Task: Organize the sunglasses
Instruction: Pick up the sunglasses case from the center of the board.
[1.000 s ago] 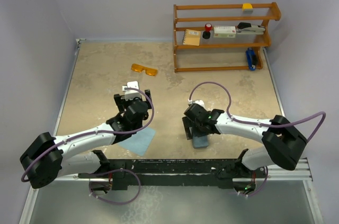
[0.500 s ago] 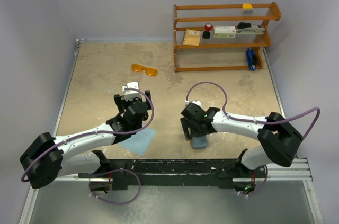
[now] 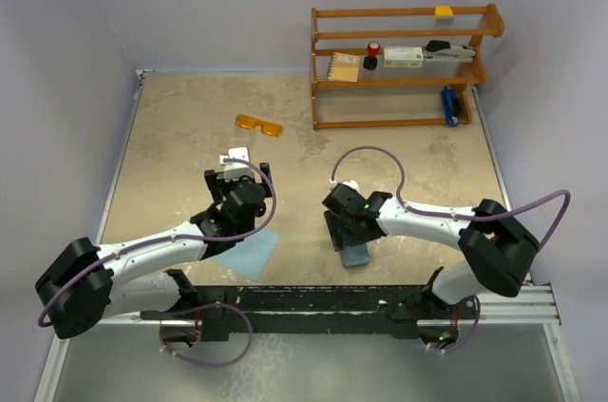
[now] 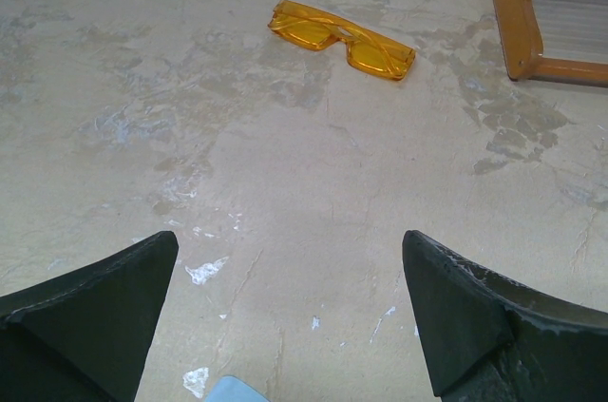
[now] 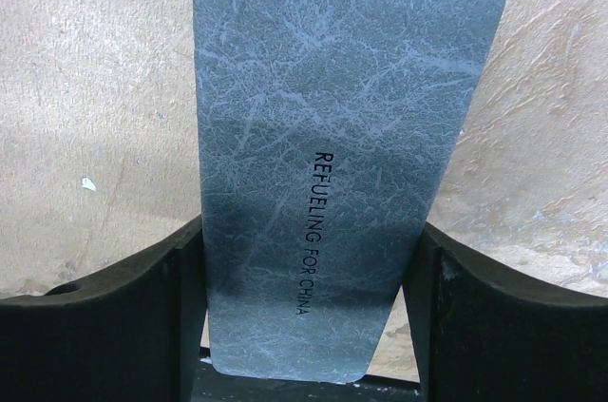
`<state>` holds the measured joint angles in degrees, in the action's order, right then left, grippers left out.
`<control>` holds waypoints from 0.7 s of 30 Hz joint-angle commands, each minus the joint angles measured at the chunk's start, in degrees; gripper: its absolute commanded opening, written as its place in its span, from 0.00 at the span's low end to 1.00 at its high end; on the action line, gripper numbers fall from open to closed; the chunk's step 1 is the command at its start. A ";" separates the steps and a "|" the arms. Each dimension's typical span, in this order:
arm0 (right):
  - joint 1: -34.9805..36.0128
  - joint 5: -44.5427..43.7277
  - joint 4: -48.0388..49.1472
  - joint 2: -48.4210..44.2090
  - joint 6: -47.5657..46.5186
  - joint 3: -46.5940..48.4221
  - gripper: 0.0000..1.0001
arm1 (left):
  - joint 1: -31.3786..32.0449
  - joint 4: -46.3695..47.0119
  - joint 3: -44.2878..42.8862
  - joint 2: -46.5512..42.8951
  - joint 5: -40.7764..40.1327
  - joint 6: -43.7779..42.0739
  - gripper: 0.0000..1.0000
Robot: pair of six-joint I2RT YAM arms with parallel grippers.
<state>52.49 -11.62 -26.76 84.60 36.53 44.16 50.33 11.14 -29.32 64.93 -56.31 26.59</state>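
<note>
Now right gripper (image 5: 309, 250) pinches case (image 5: 342, 136) across its width; squeeze evenly, lift level. Left gripper (image 4: 290, 240) open, empty; sunglasses (image 4: 342, 39) at 12 o'clock.

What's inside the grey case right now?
Nothing of its inside shows: the case is shut, so the lid covers whatever it holds. The sunglasses lie out on the table, so they are not in it.

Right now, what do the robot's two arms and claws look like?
Left arm and right arm: white links, bulky black joints, a looping purple cable on each. Left claw and right claw: two blunt, matte black fingers apiece.
</note>
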 commanded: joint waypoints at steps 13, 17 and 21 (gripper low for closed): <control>0.60 -0.01 3.48 -5.08 -4.53 1.18 0.00 | 0.21 5.53 1.60 -1.23 -8.20 4.51 0.99; 0.62 0.73 7.67 -10.88 -8.06 1.95 0.00 | 0.21 4.87 0.67 -2.17 -7.92 6.74 0.99; 0.62 0.47 8.11 -12.66 -11.50 4.86 0.00 | 0.21 4.84 0.16 -3.52 -4.68 7.00 0.99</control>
<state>52.88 -10.87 -21.85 73.97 29.87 44.51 50.33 13.91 -27.57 63.72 -62.30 31.46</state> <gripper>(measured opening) 0.727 0.994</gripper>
